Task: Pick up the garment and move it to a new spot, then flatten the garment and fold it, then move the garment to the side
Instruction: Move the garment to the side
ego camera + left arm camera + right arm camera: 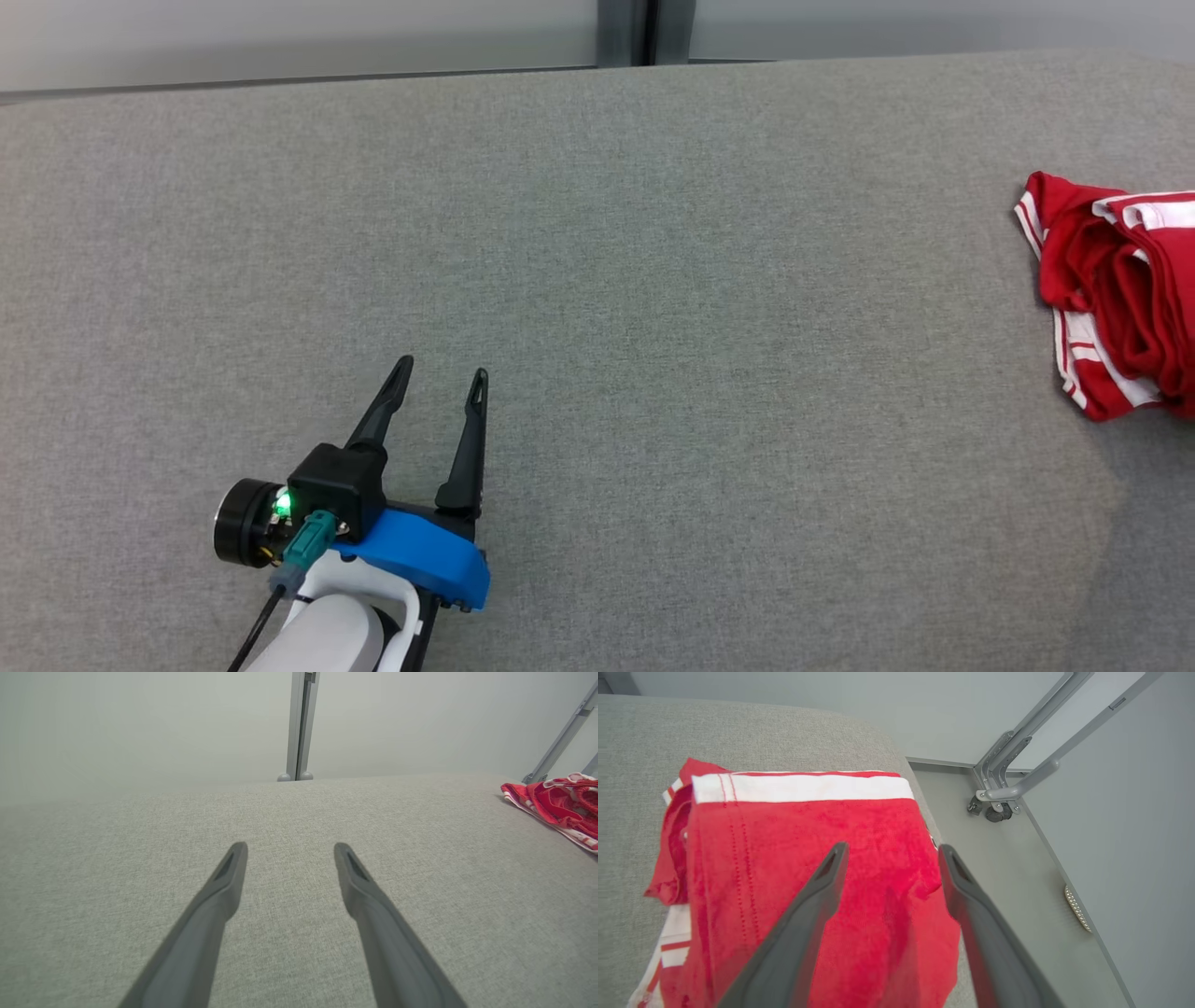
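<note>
The garment [1116,289] is red with white bands and lies folded in a bundle at the right edge of the grey fabric surface [597,280]. In the left wrist view the garment [556,805] shows far off at the right. My left gripper [441,371] hovers at the lower left, open and empty, far from the cloth; its fingers [219,891] are spread over bare fabric. My right gripper [892,851] hovers over the garment [784,849] with its jaws open, nothing between them.
The surface's right edge [920,793] drops to a pale floor. A grey metal frame on casters [1004,788] stands beyond it. A wall with a vertical grey post [299,723] runs behind the far edge.
</note>
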Controlling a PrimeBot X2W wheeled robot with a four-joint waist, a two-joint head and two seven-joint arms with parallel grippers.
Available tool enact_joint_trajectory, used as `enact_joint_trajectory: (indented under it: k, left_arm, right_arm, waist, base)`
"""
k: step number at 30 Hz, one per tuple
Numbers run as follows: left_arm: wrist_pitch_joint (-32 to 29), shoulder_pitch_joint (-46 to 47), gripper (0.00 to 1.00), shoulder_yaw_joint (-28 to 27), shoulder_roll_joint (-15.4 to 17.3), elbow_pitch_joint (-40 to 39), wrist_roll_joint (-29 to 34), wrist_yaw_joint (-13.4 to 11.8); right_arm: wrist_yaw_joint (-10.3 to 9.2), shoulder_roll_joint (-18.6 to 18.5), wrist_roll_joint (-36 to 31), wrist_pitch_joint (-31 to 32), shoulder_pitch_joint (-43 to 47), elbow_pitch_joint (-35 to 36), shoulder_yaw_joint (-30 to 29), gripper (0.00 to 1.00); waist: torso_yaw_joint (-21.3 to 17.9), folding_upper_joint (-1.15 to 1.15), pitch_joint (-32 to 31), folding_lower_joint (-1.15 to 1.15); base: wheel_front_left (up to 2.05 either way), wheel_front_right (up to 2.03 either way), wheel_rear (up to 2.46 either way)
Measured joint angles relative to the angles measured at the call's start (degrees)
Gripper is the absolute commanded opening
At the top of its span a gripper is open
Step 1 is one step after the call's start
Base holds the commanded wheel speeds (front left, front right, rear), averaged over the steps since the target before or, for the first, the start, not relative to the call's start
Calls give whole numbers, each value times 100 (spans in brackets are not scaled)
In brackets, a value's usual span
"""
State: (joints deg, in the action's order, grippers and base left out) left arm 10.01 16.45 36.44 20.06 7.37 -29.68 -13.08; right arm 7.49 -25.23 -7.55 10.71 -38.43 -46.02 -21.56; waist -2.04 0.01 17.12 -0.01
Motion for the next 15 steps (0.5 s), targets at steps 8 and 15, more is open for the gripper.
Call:
enact_joint_trajectory:
  k: [8,15]
  left_arm:
    - [-23,-46,100,26,-14,32,-85,4]
    - [152,-46,100,-181,-92,323,-318,37]
  right_arm:
    - [0,252,52,-369,-30,143,350,100]
    - [0,565,331,-692,-19,432,833,100]
  waist:
    - [-117,-2,-336,0]
    - [-137,-2,-872,0]
  base:
    - [0,0,0]
    - [0,0,0]
